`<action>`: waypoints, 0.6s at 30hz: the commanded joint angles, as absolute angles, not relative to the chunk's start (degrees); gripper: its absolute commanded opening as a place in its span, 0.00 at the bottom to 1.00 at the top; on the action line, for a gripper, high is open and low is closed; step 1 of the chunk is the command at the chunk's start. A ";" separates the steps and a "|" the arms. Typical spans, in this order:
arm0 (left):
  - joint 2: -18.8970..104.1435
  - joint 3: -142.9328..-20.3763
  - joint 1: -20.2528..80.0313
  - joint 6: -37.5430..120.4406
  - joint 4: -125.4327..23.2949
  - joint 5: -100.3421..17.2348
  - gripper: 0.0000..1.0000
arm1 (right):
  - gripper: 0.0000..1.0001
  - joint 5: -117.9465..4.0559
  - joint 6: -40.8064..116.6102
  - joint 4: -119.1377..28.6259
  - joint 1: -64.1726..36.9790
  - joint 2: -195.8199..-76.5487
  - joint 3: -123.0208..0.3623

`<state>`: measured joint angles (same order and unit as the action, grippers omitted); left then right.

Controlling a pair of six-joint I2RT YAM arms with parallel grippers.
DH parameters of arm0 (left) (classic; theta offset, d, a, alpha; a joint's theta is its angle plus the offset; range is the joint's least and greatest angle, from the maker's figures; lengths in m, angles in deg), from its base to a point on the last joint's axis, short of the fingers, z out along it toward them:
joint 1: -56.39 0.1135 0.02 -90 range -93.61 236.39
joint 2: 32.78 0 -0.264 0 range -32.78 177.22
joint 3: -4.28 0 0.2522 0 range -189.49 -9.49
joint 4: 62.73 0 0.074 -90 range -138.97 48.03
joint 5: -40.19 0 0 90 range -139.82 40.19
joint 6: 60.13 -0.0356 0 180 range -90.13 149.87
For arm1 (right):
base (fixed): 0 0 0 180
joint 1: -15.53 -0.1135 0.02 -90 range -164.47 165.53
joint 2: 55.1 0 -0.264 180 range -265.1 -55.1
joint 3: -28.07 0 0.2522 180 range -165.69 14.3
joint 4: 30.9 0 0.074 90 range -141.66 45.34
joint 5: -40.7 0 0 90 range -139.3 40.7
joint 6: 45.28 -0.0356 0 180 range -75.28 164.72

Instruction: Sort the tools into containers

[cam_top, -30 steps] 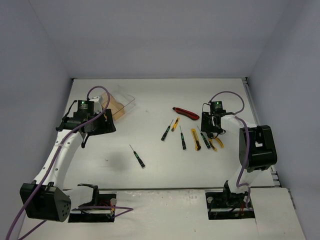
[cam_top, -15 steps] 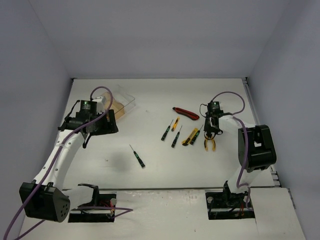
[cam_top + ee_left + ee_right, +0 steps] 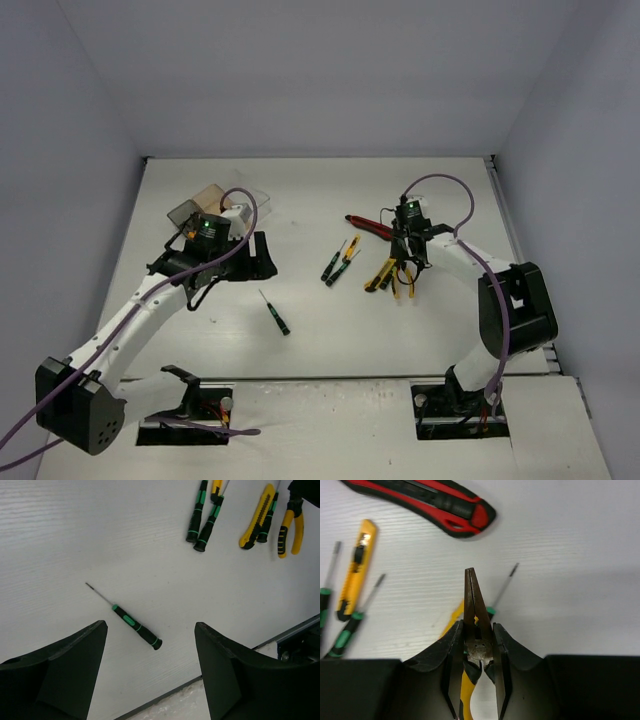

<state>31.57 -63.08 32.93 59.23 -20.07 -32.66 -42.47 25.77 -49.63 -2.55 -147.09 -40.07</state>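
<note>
The yellow-handled pliers (image 3: pixel 471 592) hang nose outward in my right gripper (image 3: pixel 477 627), which is shut on their pivot; seen from above, the right gripper (image 3: pixel 405 262) is just over the tool cluster. Under it lie the red-black utility knife (image 3: pixel 368 226), two yellow utility knives (image 3: pixel 380 275) and three black-green screwdrivers (image 3: pixel 331 266). A lone black-green screwdriver (image 3: pixel 134 626) lies on the table below my left gripper (image 3: pixel 151 627), which is open and holds nothing. The containers (image 3: pixel 210 195) stand at the back left, partly hidden by the left arm (image 3: pixel 205 240).
White side walls enclose the table. The near table edge (image 3: pixel 235 657) shows just beyond the lone screwdriver. Both arm bases (image 3: pixel 460 400) are bolted along the front edge.
My right gripper shut on the pliers, lifted them and shifted left. The nearby knife and screwdrivers slid left. My left arm swung right, away from the containers and toward the lone screwdriver.
</note>
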 commanded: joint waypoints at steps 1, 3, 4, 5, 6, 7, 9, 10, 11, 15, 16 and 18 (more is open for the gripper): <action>32.08 -61.78 29.06 65.97 -34.90 -32.41 0.68 | 0.00 -44.12 22.57 -47.30 -4.51 -141.94 -42.82; 34.30 -59.86 26.04 66.96 -40.13 -33.55 0.68 | 0.00 -45.91 21.42 -45.72 -5.21 -141.14 -42.38; 35.83 -59.63 24.36 67.25 -42.98 -33.78 0.67 | 0.00 -47.58 20.98 -45.42 -5.21 -140.78 -42.09; 37.05 -59.44 24.05 67.38 -44.94 -33.82 0.68 | 0.00 -48.54 20.47 -45.22 -5.36 -140.49 -42.03; 38.05 -59.34 22.33 67.54 -46.56 -34.25 0.68 | 0.00 -48.83 19.80 -45.19 -5.60 -140.30 -41.89; 39.51 -59.16 20.61 67.52 -49.36 -35.04 0.68 | 0.00 -50.30 18.44 -43.59 -6.18 -140.00 -41.70; 43.25 -59.50 18.18 67.52 -54.29 -36.14 0.68 | 0.00 -52.11 16.52 -41.90 -7.21 -139.45 -41.48; 44.63 -60.02 17.03 67.57 -55.45 -36.54 0.68 | 0.00 -52.32 15.55 -41.33 -7.67 -139.20 -41.42; 44.81 -60.12 16.91 67.57 -55.58 -36.57 0.68 | 0.00 -52.70 15.41 -41.25 -7.72 -139.00 -41.40; 49.88 -63.94 13.44 67.42 -58.78 -37.38 0.68 | 0.00 -55.57 10.90 -37.82 -9.23 -137.38 -40.26; 50.48 -64.58 13.17 67.53 -59.00 -37.55 0.68 | 0.00 -56.09 10.23 -36.89 -9.49 -137.04 -40.12; 51.80 -66.36 12.81 68.08 -59.07 -37.69 0.68 | 0.00 -57.08 9.00 -35.99 -10.19 -136.51 -39.84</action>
